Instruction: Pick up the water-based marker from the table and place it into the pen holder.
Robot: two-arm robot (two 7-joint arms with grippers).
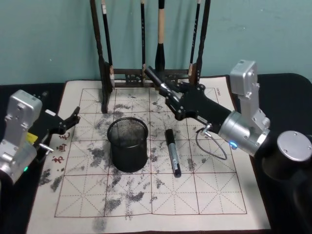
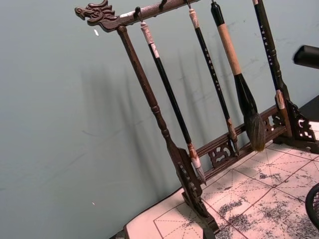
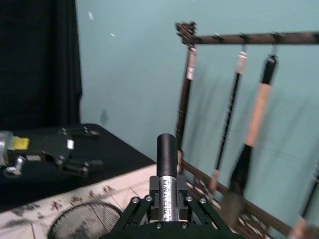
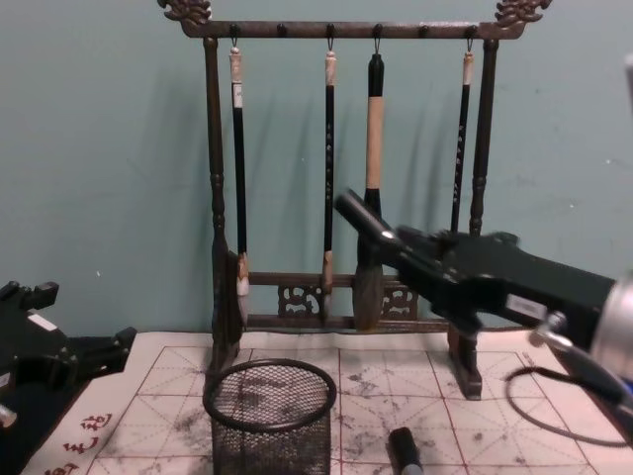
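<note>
Pick-up judged done, drop-off not yet. A marker [image 1: 154, 76] is seen clamped in the right tool [image 1: 166, 91], held aloft over the ink-stained mat [image 1: 204, 195] w/ its black end slanting up and away from the tool toward the brush rack [image 1: 103, 73]. In the right wrist view the silver barrel [image 3: 167, 191] is pinched squarely between the jaws, w/ the black end [image 3: 167, 149] sticking out ahead of them.

The pen holder [image 1: 127, 158], a black mesh cup, stands upright on the mat, below the right tool, to its left and nearer the robot; nothing is seen inside it. A second marker [image 1: 172, 152] lies flat on the mat below the tool, near the cup's right side but apart from it. Which of the two is the water-based one cannot be told.

Approx. halfway by this reading: what is left is for the marker to be carried left and back over the cup's mouth, tipped more upright and let go.

The right arm is stretched in from the right, forearm angled forward and left, wrist raised. The left tool [image 1: 68, 123] is parked at the mat's left edge over the dark worktop [image 1: 29, 90], jaws spread, nothing held.
</note>
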